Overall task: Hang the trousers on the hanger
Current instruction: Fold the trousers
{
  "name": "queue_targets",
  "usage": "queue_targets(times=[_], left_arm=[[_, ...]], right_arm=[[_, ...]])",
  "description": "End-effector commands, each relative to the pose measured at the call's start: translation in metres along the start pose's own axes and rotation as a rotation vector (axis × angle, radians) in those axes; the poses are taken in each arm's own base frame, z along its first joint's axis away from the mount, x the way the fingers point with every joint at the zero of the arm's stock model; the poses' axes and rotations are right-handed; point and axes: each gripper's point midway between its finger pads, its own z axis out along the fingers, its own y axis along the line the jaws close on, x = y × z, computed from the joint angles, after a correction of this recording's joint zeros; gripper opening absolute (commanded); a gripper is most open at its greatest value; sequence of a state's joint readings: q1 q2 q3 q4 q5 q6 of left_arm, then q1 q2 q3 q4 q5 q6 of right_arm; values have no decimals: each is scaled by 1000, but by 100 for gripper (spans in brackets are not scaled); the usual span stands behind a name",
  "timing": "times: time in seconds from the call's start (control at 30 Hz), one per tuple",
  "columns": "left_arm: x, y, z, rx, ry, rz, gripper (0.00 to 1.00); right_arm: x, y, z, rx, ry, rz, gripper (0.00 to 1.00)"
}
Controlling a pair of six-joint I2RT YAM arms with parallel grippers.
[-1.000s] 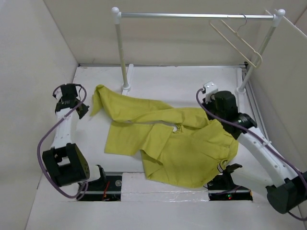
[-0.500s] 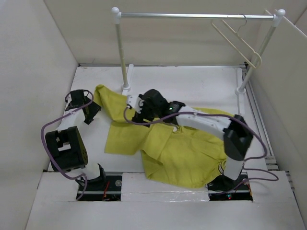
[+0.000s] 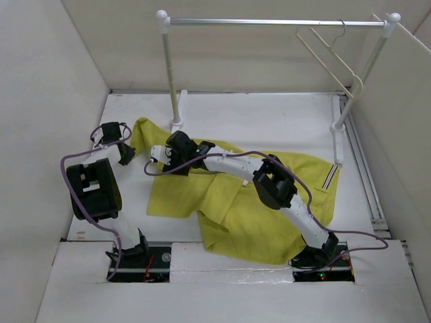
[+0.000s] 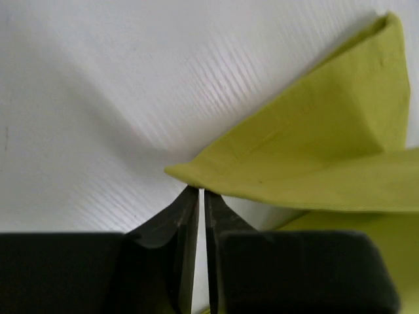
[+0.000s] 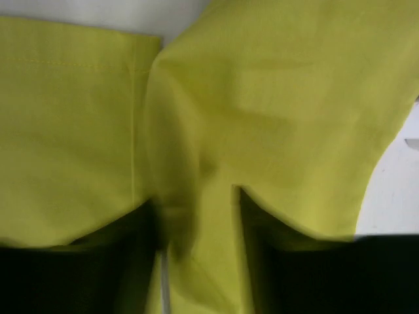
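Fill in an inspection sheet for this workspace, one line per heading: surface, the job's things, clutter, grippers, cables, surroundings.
Surface: white table, mostly covered by cloth.
Job's things: trousers lie rumpled on the table, not on the hanger, which hangs bare at the right end of the rail.
Clutter: nothing seen.
Grippers: left gripper has its fingers nearly together with a trouser-leg edge between their tips. Right gripper has its fingers apart, with a fold of cloth between them.
Cables: purple cables loop off both arms; the right one trails over the trousers.
Surroundings: rail on white posts, plain walls.
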State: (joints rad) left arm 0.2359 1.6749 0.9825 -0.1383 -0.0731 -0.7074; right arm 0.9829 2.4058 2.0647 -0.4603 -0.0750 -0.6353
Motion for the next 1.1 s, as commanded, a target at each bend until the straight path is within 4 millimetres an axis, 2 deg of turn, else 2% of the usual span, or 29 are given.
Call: queue_targets(times=[0.0,0.07,0.1,0.17,0.2,0.23,0.27,0.3,0.33,0.4,0.43,0.47,0.5,0.53,0.57,0.63,0.67,0.7,0.73,0.77,0.8,0.83,0.87,0.9,0.93,0.97,1.0,1.03,1.07], left_arm=[[-32,-14,-3,-4,-84,9,0],[-38,-15,-10,-12,-95,23,0],[-45,-19,-17,0,-115,27,0],[-61,-27,-45,38,-169,34,0],[-71,-27,-59,34,-208,38,0],[-81,-27,-85,43,-250,34,0],[-89,-26,-101,43,-288,28,0],[-99,-22,-116,25,-336,21,0],[-108,-21,-146,46,-388,11,0],[-122,-20,-176,54,-453,4,0],[-124,-16,-197,61,-479,1,0],[-127,-14,-208,59,-495,4,0],[-138,-12,-227,50,-540,-6,0],[-136,-4,-240,25,-543,11,0],[-140,2,-250,3,-568,14,0],[-139,6,-271,14,-585,24,0],[-134,-1,-272,61,-563,78,0],[-128,-4,-266,77,-535,112,0],[-120,-6,-248,65,-474,142,0],[-112,-8,-235,63,-421,171,0],[-96,-10,-205,54,-319,207,0],[-85,-13,-192,62,-257,229,0],[-72,-22,-184,97,-194,259,0],[-52,-33,-177,153,-123,319,0],[-29,-46,-172,198,-68,393,0],[-19,-54,-175,218,-57,421,0],[4,-63,-176,293,-5,488,0],[11,-74,-188,353,-20,523,0],[24,-83,-197,405,-5,558,0]], right_arm=[[-21,-15,-9,37,-29,3,38],[-14,-16,-13,61,-6,28,0],[-32,-28,-34,104,-57,26,0],[-43,-29,-58,113,-106,30,0],[-50,-28,-87,114,-139,30,0],[-56,-21,-103,84,-174,27,0],[-59,-17,-120,71,-190,21,0],[-45,-2,-131,20,-153,21,0],[-63,-2,-172,14,-219,9,0],[-56,18,-201,-63,-211,15,0],[-66,19,-232,-57,-256,8,0],[-68,23,-244,-74,-267,7,0],[-62,28,-255,-100,-257,17,0],[-70,31,-269,-122,-290,11,0],[-70,23,-284,-112,-308,21,0],[-73,20,-296,-148,-349,26,0],[-63,-3,-295,-121,-353,62,0],[-61,-21,-290,-102,-377,91,0],[-54,-35,-280,-108,-381,130,0],[-54,-58,-277,-84,-395,161,0],[-22,-86,-237,-86,-333,240,0],[-8,-102,-219,-68,-307,284,0],[3,-117,-203,-51,-287,342,0],[27,-147,-174,-24,-253,401,0],[57,-176,-153,44,-198,542,0],[58,-176,-153,44,-198,544,0],[57,-196,-155,76,-233,568,0],[80,-204,-141,70,-220,638,4],[81,-209,-143,74,-239,699,34]])
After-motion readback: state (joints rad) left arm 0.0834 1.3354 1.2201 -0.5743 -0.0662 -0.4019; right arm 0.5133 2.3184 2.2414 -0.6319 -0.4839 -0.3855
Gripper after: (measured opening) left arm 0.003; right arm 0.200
